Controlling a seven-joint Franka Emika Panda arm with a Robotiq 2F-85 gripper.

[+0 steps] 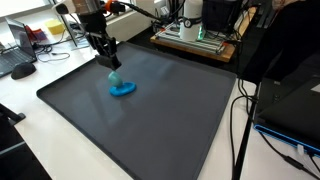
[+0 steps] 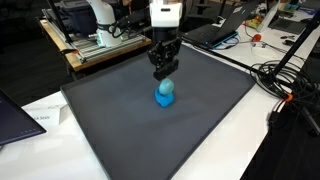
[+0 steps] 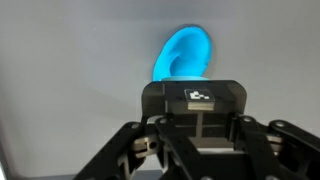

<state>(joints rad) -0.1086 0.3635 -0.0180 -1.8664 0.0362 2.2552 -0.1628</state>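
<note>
Pincer point(image 2: 165, 72) just above blue object point(image 2: 166, 95)

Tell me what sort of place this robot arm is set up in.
Most likely a lab or office workspace. A dark mat covers a white table. An open laptop and loose cables lie beside the mat, and a wooden bench behind it carries electronic equipment.

Bright blue object point(image 1: 122, 87) (rounded, glossy) lying on dark mat point(image 1: 160, 125).
</note>
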